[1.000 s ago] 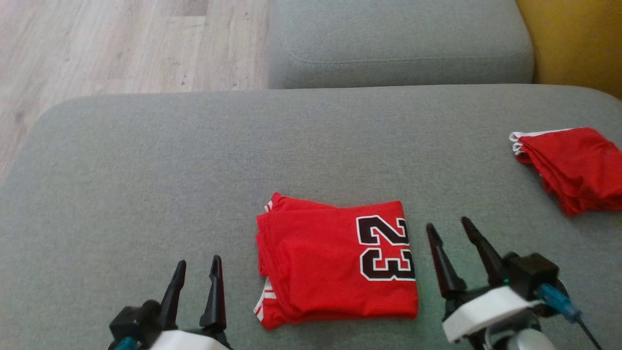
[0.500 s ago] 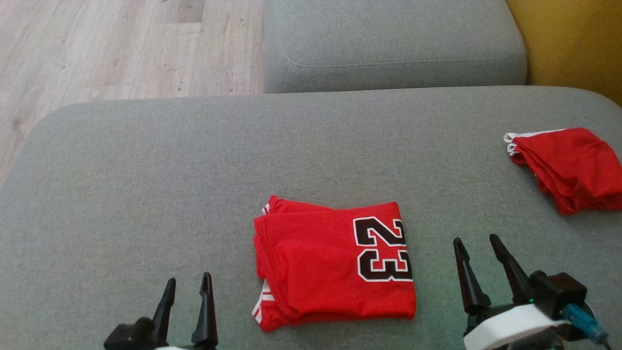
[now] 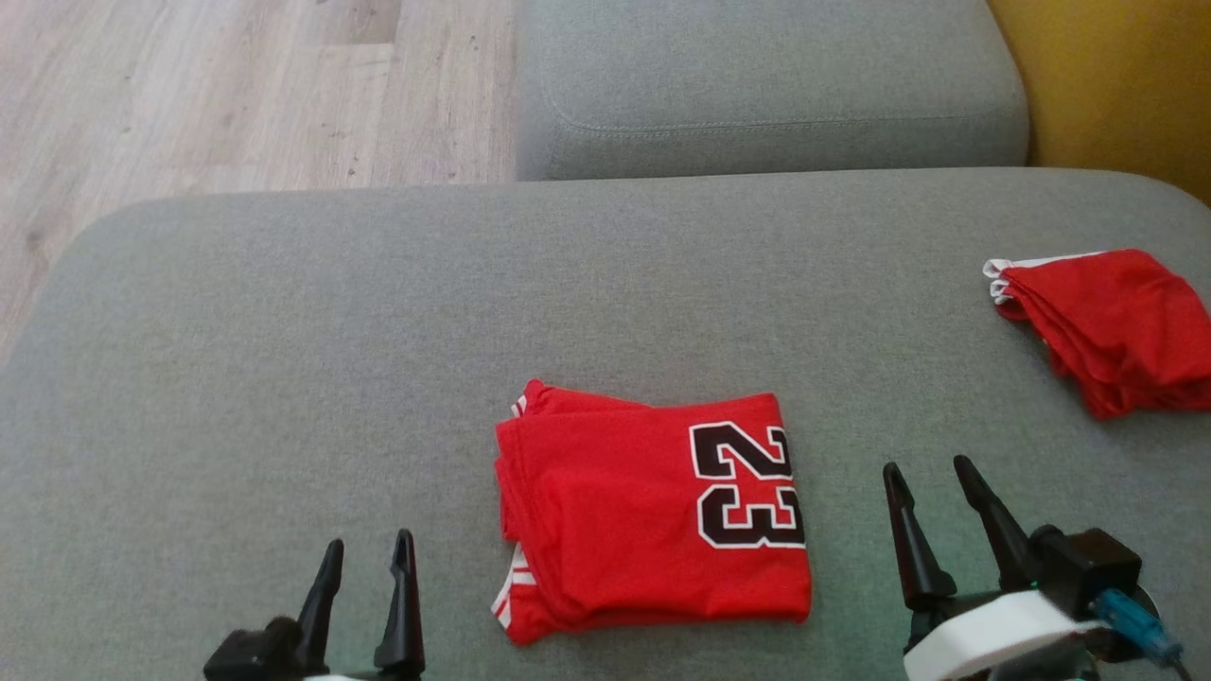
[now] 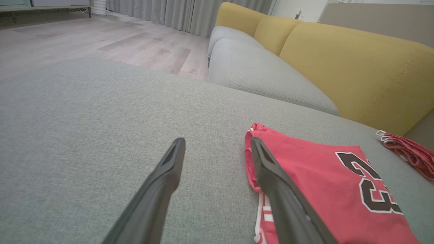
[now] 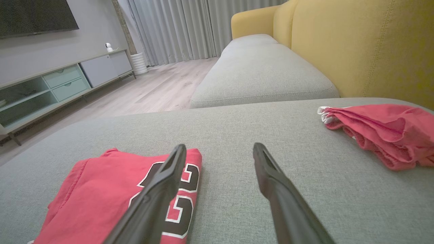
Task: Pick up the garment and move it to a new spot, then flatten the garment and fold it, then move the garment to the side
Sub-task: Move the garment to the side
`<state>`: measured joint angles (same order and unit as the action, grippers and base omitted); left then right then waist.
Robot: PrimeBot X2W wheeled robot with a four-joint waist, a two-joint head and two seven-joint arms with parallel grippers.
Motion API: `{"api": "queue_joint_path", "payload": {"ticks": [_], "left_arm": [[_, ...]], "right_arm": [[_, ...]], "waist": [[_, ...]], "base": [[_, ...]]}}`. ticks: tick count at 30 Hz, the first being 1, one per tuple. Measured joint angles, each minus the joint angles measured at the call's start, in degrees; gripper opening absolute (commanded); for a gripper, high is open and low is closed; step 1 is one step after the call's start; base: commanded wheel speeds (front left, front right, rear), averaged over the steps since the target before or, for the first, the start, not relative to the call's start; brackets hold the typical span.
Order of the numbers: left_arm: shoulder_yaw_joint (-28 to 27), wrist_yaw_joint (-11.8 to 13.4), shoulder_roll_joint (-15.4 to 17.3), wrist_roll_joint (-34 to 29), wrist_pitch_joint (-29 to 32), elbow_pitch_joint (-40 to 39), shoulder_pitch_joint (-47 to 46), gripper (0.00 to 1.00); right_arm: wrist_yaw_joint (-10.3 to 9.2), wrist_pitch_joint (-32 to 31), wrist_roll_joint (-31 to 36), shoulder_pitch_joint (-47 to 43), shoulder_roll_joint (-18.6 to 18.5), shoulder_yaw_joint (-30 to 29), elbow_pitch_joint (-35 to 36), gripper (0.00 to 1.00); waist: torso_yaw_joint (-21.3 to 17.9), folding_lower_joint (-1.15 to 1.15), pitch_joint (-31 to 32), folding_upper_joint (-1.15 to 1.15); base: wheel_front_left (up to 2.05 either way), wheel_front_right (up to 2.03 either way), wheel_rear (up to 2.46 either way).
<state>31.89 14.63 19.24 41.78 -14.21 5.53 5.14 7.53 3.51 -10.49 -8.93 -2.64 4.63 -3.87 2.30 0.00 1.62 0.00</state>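
On the sofa point(image 3: 284, 331), the left end effector point(image 3: 369, 539) and right end effector point(image 3: 926, 465) flanked the folded garment point(image 3: 624, 520), both spread wide, empty.

Left gripper point(image 3: 369, 541): two long matte-black fingers point(image 3: 402, 605), each tapering to a sharp tip, set in a blocky black housing point(image 3: 255, 654). Right gripper point(image 3: 926, 465): same black pointed fingers on a black boxy mount point(image 3: 1088, 567). White curved plastic wrist shell point(image 3: 984, 638) sits under it, a blue plug connector point(image 3: 1131, 615) sticks out the side, and there's a tiny green light point(image 3: 1036, 584) at the finger base. In the wrist views the fingers look dark grey, smooth plastic, with a shallow groove down the inner face.
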Motion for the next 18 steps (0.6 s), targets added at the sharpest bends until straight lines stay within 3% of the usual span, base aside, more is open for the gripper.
{"api": "queue_joint_path", "payload": {"ticks": [7,18], "left_arm": [[-0.03,0.01,0.02,-0.45,0.00,-0.25,-0.04,1.00],[-0.69,0.33,0.05,-0.53,0.00,-0.35,-0.62,1.00]], "right_arm": [[0.00,-3.28,2.72,0.63,0.01,1.22,-1.25,1.00],[0.00,-19.59,3.30,11.18,0.00,1.01,-12.34,1.00]], "waist": [[0.50,0.00,-0.43,0.00],[3.90,0.00,-2.64,0.00]], "base": [[0.00,0.00,0.00],[0.00,0.00,0.00]]}}
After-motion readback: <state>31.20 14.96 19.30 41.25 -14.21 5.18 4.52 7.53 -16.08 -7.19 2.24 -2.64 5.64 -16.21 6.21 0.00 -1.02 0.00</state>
